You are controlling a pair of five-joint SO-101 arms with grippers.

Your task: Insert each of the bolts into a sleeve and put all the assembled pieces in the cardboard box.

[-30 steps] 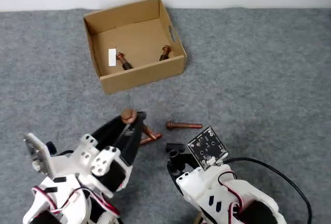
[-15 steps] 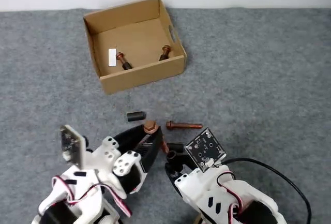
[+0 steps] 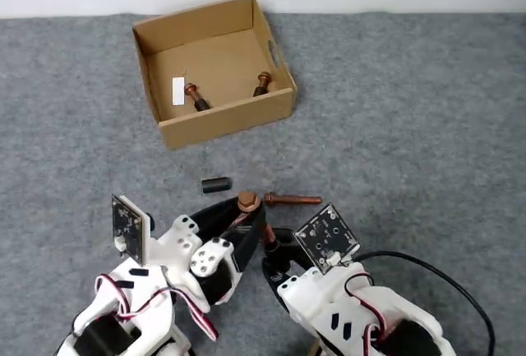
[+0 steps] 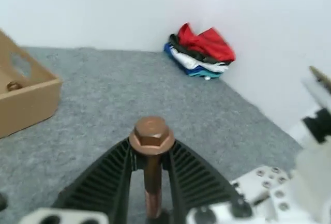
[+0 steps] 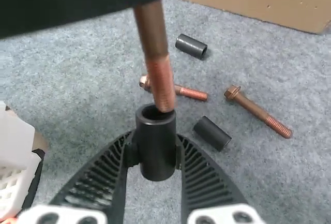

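**Insertion step, bolt meeting sleeve.** L gripper (image 4: 151, 150) is clenched on a copper hex-head bolt (image 4: 150, 132), gripped just under the head w/ the shank hanging down. R gripper (image 5: 155, 142) is clenched round a black sleeve (image 5: 155, 164), bore facing up. In high view both meet at lower ctr of frame. The bolt's threaded tip sits at the sleeve mouth, slightly tilted and off to one side of the bore. How deep it has gone can't be told.

Cardboard box (image 3: 226, 117), upper left in high view, holds two assembled pieces (image 3: 196, 96). On the grey carpet lie a loose sleeve (image 3: 215, 184), left of ctr, and a loose bolt (image 3: 293, 200), just right of ctr. R wrist view adds a second loose bolt (image 5: 173, 89) and a second loose sleeve (image 5: 212, 133).

Judged approx. two of five pairs done. Next move calls for lining the shank up w/ the bore axis, then pressing down till the head seats on the sleeve.
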